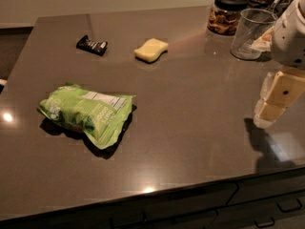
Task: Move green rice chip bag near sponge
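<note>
Claw (267, 113) was held above the right side of the table (190, 137), fully open; the green rice chip bag (88, 111) was seen well apart, near left.

Worktop (190, 128) layout: rice chip bag (88, 112) lies at 8 o'clock from centre. Sponge (151, 50) sits at 1 o'clock from the bag, well apart. Wrapped bar (92, 45) at 9 o'clock from the sponge, near it. Jar (228, 13) and cup (250, 33) side by side at the 2 o'clock corner. Gripper (264, 118) over the 3 o'clock edge, far from the bag.
</note>
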Tool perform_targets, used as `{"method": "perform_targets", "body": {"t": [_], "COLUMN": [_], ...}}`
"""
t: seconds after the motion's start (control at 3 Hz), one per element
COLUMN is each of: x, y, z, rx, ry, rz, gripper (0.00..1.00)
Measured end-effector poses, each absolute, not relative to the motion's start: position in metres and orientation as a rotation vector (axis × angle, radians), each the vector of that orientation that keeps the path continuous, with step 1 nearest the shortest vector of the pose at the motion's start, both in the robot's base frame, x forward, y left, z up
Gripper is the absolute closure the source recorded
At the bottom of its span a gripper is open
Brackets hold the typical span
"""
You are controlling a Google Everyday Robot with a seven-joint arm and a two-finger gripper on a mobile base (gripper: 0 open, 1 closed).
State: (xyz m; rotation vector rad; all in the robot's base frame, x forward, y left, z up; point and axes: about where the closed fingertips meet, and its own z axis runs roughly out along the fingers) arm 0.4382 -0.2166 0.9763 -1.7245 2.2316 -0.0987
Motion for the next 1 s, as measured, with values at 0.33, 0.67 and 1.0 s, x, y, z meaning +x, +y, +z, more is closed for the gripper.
{"method": "perform_targets", "body": {"t": [0.33,0.67,1.0], "x": [0.438,0.449,0.46], "y": [-0.217,-0.192,-0.15], "z": [0.976,0.975,0.971], "rx": [-1.724,-1.733,-1.776], "ry": [2.232,2.198,2.137], "rz": [-0.099,-0.046,0.04], "gripper": [0.0,0.0,0.0]}}
